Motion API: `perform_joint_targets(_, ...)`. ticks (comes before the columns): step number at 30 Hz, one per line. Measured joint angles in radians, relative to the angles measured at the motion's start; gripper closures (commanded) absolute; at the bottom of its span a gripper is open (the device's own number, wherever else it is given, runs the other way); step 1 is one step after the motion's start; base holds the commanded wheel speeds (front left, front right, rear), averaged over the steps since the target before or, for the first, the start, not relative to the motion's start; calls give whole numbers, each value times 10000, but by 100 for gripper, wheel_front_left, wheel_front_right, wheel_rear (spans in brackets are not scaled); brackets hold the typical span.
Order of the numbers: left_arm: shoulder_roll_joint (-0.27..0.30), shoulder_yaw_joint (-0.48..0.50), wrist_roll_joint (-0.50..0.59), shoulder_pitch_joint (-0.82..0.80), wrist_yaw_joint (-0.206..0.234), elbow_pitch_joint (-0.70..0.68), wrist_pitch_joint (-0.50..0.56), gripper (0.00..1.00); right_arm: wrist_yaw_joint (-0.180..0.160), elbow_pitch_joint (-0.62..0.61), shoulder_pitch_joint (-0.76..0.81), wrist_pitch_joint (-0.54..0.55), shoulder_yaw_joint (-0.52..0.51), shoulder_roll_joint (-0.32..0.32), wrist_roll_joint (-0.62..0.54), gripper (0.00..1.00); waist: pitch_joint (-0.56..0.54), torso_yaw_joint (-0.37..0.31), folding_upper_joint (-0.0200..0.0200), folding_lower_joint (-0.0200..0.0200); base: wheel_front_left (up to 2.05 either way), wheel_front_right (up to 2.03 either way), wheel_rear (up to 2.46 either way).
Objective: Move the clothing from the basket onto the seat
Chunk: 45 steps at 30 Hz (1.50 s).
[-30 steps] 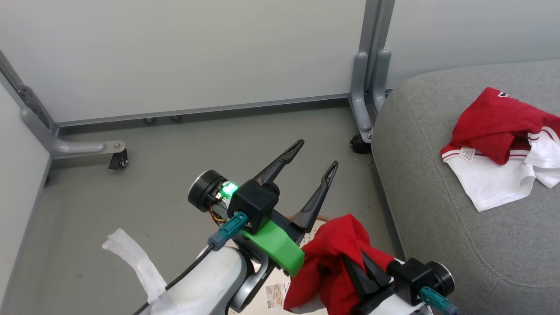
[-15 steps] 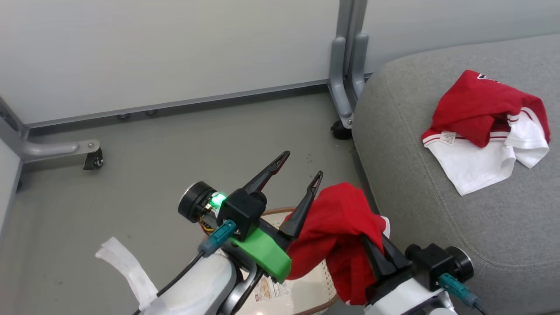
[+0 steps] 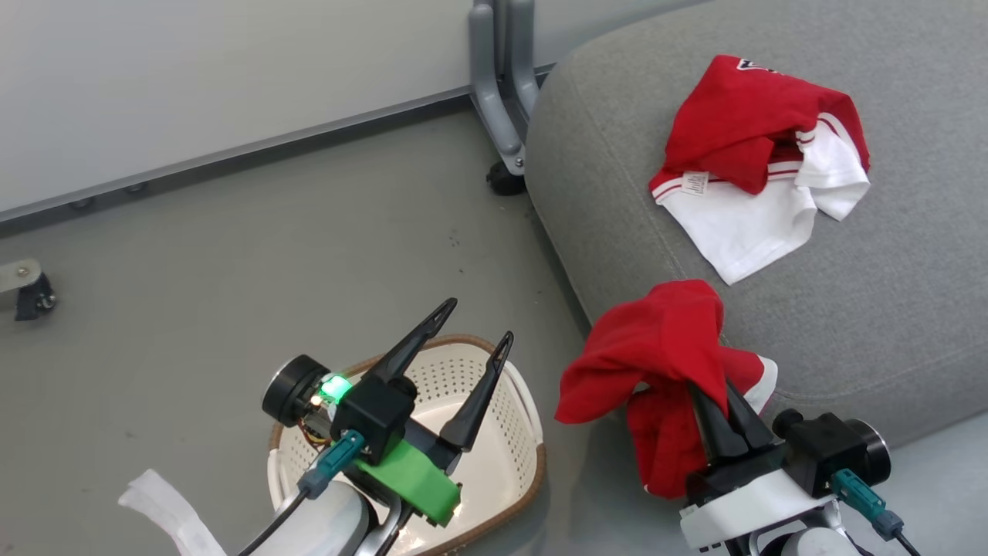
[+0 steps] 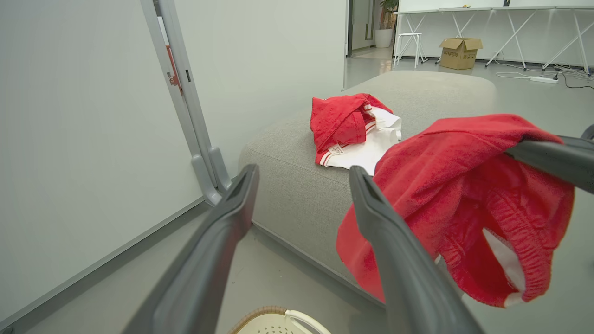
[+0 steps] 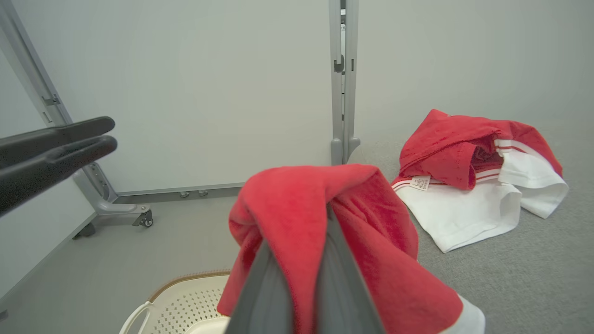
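My right gripper (image 3: pixel 701 392) is shut on a red garment (image 3: pixel 656 355), which hangs bunched over its fingers beside the front corner of the grey seat (image 3: pixel 849 309). A second piece of clothing (image 3: pixel 756 154), red with a white panel and a small label, lies on top of the seat. The cream perforated basket (image 3: pixel 513 432) with its brown rim stands on the floor, and nothing shows inside it. My left gripper (image 3: pixel 480 320) hovers open above the basket. The left wrist view shows its spread jaws (image 4: pixel 305 171) with the held garment (image 4: pixel 445 185) to their right.
Pale partition panels on grey wheeled frames stand behind; one foot (image 3: pixel 502 147) touches the seat's corner and a caster (image 3: pixel 27 289) sits far left. A white strip (image 3: pixel 170 510) hangs from my left forearm. Beyond the seat are a cardboard box (image 4: pixel 459 52) and tables.
The head camera has swung toward the seat. My right gripper has carried the red garment rightward to the seat's edge. The left gripper stays open.
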Motion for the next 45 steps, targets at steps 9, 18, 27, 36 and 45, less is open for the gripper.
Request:
perform_joint_targets(9, 71, 865, 1342, 635, -278, -1170, -48, 0, 0, -378, -22, 0, -165, 17, 236, 100, 755, -1132, 0, 0, 0, 0, 0)
perform_joint_targets(18, -174, 1641, 1511, 1379, -855, -1358, -50, 0, 0, -556, -336, 0, -474, 21, 349, 100, 1598, -1713, 0, 0, 0, 0, 0)
perform_joint_targets(27, -297, 1812, 1893, 1354, -1586, -1586, -50, 0, 0, -412, -2744, 0, -1151, -46, -382, 100, 2519, -1442, 0, 0, 0, 0, 0)
perform_joint_targets(36, 15, 1643, 1099, 558, -1804, -2142, -50, 0, -2, 629, -6644, -2, -3285, -1507, -84, 100, 3771, -645, 0, 1, 0, 0, 0)
perform_joint_targets(45, 562, 1099, 299, -207, -1806, -2405, -50, 0, 0, 1712, -9415, 0, -4098, -3705, -418, 100, 5096, 479, 0, 2, 0, 0, 0)
